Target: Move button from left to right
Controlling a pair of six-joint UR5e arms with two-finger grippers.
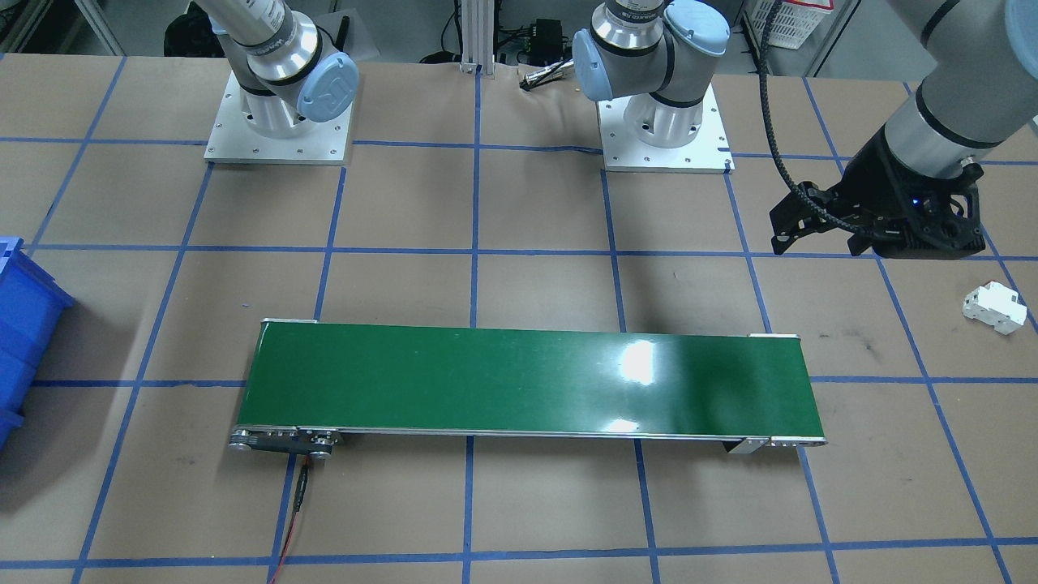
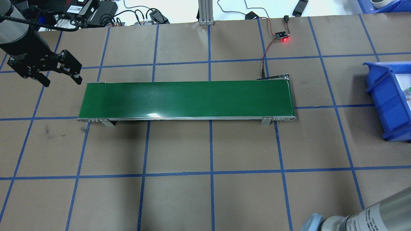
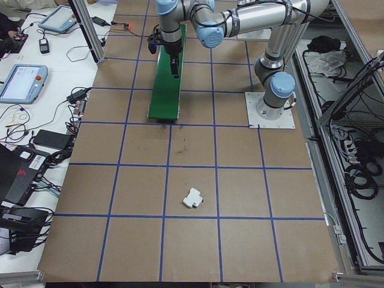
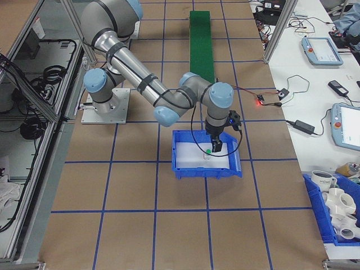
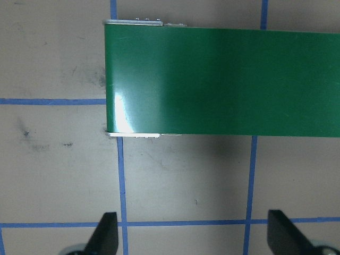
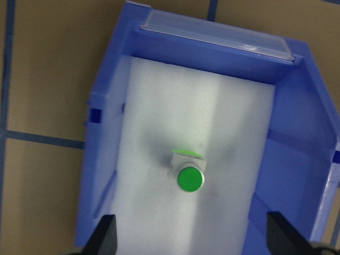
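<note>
Green cap up, the button [image 6: 189,177] sits on the white foam lining of the blue bin [image 6: 297,133], near the middle of the lining and clear of all four walls. The right claw [image 6: 188,236] hangs directly above it with its two fingers spread wide, one finger [image 6: 105,234] to each side of the button in the wrist view; nothing is between them and they touch neither button nor bin. The right-end view confirms this: the right claw [image 4: 213,147] is hovering above the bin [image 4: 206,169], with a green speck, the button [image 4: 207,151], just below its tips.

The left claw [image 2: 61,78] is also spread wide and holds nothing. It hovers above the desk [image 2: 205,192] just beyond the end of the green belt [image 2: 186,100] on the robot's left. Its wrist camera looks down on that belt end [image 5: 223,79] and on bare brown paper with blue tape lines.

The overhead view shows only a corner of the bin at the desk's right edge, and not the right claw. The front view shows the left claw [image 1: 811,235] and a white block [image 1: 994,307] lying on the desk near it, towards the desk's left end; the overhead view does not reach the block. The left-end view shows the block [image 3: 192,198] well apart from the belt.
</note>
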